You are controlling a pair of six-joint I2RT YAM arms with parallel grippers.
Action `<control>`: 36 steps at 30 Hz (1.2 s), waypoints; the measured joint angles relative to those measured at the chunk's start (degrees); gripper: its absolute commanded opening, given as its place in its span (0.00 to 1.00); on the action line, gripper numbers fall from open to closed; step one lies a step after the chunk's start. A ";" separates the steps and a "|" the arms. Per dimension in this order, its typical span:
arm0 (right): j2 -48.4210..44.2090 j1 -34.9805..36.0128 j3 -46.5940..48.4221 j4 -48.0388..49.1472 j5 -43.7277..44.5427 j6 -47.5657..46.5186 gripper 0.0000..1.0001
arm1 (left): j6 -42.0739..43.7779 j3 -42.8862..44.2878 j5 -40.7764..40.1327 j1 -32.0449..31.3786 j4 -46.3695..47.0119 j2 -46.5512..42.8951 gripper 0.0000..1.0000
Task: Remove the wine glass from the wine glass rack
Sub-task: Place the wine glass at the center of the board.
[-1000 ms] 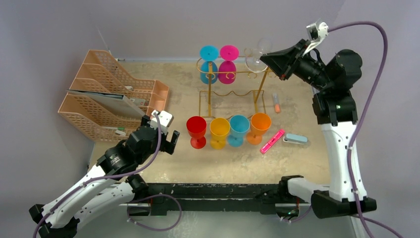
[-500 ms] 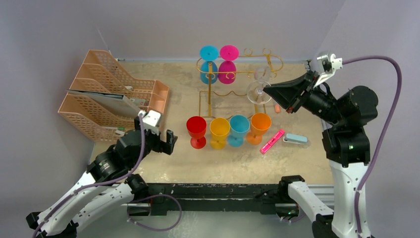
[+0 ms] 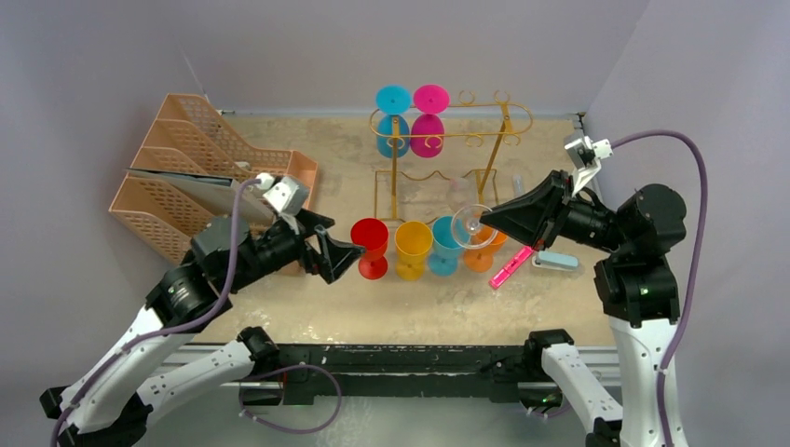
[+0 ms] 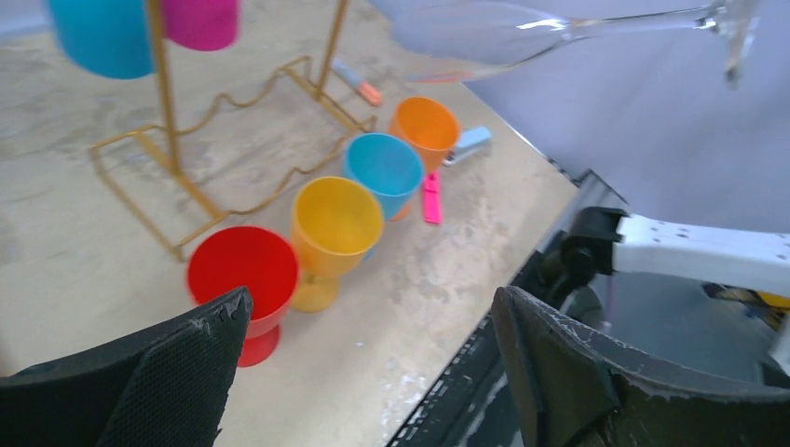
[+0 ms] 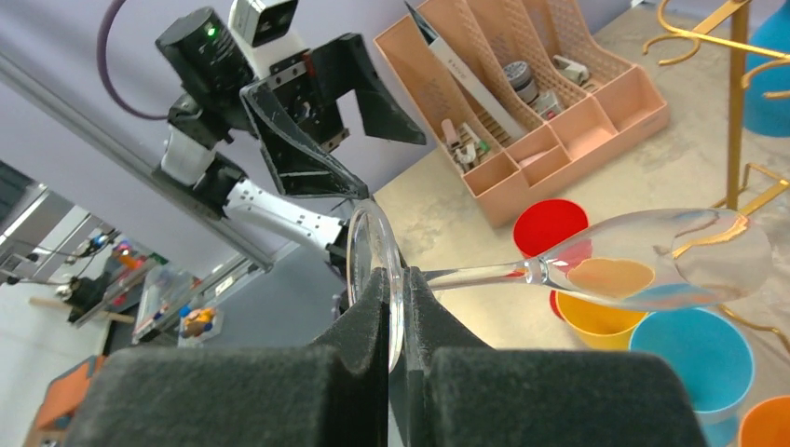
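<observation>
A clear wine glass point(image 3: 470, 226) hangs in the air on its side above the blue and orange cups, apart from the gold wire wine glass rack point(image 3: 438, 140). My right gripper point(image 3: 496, 222) is shut on the glass's flat foot, and in the right wrist view the foot point(image 5: 373, 261) is pinched between the pads with the stem and bowl point(image 5: 671, 261) pointing away. A cyan glass point(image 3: 393, 121) and a magenta glass point(image 3: 429, 121) hang upside down on the rack. My left gripper point(image 3: 340, 256) is open and empty beside the red cup, its fingers point(image 4: 186, 372) spread wide.
Red point(image 3: 370, 244), yellow point(image 3: 413, 247), blue point(image 3: 448, 242) and orange point(image 3: 486, 244) cups stand in a row in front of the rack. Peach mesh file trays point(image 3: 200, 177) fill the left side. A pink marker point(image 3: 512, 265) and a pale blue stapler point(image 3: 557, 262) lie at the right.
My right arm brought the clear glass off the rack's right end, forward and down over the row of cups. My left arm swung right toward the red cup.
</observation>
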 measured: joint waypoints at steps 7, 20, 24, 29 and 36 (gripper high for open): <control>-0.07 0.00 -1.79 -0.76 -1.62 0.50 0.00 | -2.05 1.95 13.29 0.00 4.26 7.98 0.98; 0.90 0.59 -6.73 -1.27 5.11 0.74 0.00 | -9.38 0.00 24.68 0.00 20.81 12.92 0.93; 0.90 2.97 -6.71 -2.08 7.21 -0.44 0.00 | -11.80 0.00 27.10 0.00 25.94 15.63 0.91; 2.19 10.32 -6.25 -3.45 11.10 -3.08 0.00 | -13.57 0.00 29.07 0.00 29.77 18.67 0.87; 7.48 22.12 -2.78 -4.98 17.35 -7.56 0.00 | -14.36 0.28 30.84 0.00 29.86 20.61 0.71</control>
